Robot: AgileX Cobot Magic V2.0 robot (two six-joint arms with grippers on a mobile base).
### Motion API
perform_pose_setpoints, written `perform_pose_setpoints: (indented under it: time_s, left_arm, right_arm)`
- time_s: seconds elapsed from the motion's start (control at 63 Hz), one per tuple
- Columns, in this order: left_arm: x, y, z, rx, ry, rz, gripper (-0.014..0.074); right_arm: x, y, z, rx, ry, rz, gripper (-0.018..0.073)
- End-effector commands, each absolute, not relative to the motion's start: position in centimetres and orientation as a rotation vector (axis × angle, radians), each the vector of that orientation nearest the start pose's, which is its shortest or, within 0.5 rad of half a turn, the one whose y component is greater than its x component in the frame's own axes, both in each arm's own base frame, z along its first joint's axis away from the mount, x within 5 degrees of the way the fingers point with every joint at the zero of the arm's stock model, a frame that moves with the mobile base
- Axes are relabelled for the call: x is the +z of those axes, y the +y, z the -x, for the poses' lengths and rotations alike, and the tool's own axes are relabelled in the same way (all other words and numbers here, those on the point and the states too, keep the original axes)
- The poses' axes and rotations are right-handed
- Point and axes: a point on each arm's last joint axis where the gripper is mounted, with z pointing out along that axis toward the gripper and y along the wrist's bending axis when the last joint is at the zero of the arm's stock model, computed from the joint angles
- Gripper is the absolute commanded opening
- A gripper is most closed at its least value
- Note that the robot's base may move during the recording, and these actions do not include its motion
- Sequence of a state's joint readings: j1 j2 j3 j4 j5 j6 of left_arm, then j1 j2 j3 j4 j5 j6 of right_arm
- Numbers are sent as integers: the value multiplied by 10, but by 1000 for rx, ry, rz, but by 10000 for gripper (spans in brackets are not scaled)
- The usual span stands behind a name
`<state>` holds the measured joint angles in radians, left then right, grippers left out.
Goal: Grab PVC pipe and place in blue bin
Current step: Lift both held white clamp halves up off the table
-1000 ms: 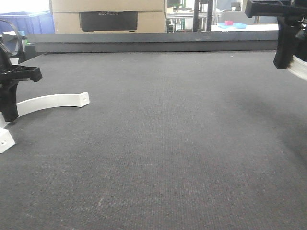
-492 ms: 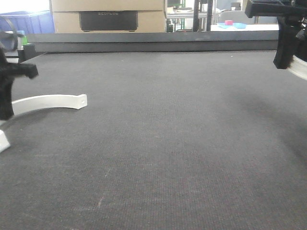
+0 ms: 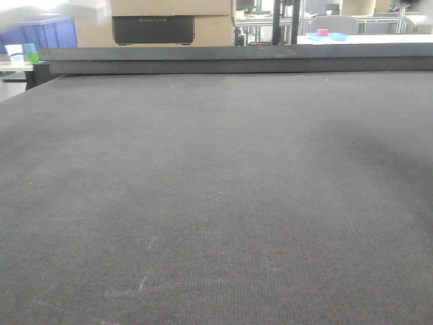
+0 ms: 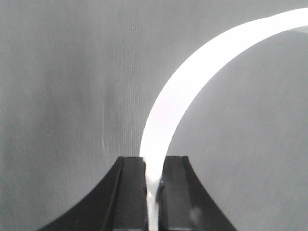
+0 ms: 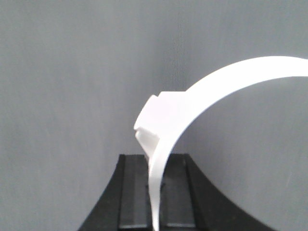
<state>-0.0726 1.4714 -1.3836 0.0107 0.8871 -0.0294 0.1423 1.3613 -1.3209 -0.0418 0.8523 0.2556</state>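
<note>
In the left wrist view my left gripper (image 4: pixel 154 192) is shut on a white curved PVC pipe piece (image 4: pixel 187 82) that arcs up and to the right over the grey mat. In the right wrist view my right gripper (image 5: pixel 155 192) is shut on another white curved PVC piece (image 5: pixel 202 96) with a small block on its inner end. In the front view only a white blur of the left piece shows at the upper left, and a dark blur of the right gripper at the top right edge. A blue bin (image 3: pixel 44 32) stands blurred at the far left behind the table.
The dark grey mat (image 3: pixel 216 189) covers the table. A dark raised edge (image 3: pixel 223 61) runs along the back. A cardboard box (image 3: pixel 169 20) stands behind it. A small cup (image 3: pixel 15 53) and a green object (image 3: pixel 31 54) sit at the far left.
Both arms have risen almost out of the front view. The white curved piece at the left went with the left gripper, and the right gripper's piece went out at the upper right.
</note>
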Motion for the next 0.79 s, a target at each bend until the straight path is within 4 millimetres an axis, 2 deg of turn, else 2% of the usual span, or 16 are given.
perform_pose_setpoints:
  time_s: [0.0, 0.175, 0.365, 0.461, 0.635, 0.778]
  left_arm:
    - [385, -24, -308, -53, 2301, -57, -111]
    - [413, -22, -288, -63, 2080, -51, -111]
    - [418, -20, -257, -71, 1870, -46, -111]
    - [413, -19, -238, -88, 1751, -34, -111]
    - [386, -16, -205, -98, 1663, -23, -111]
    - [370, -14, -176, -149, 1681, 21, -111]
  right_arm:
    - [398, 35, -279, 113, 2238, -86, -167]
    - [413, 31, -259, 118, 2098, -67, -167]
    - [397, 29, -238, 115, 1914, -10, -167]
    - [381, 28, -224, 134, 1852, 5, -167]
    - [356, 27, -201, 158, 1781, 22, -167]
    - [357, 23, -180, 156, 1789, 9, -167]
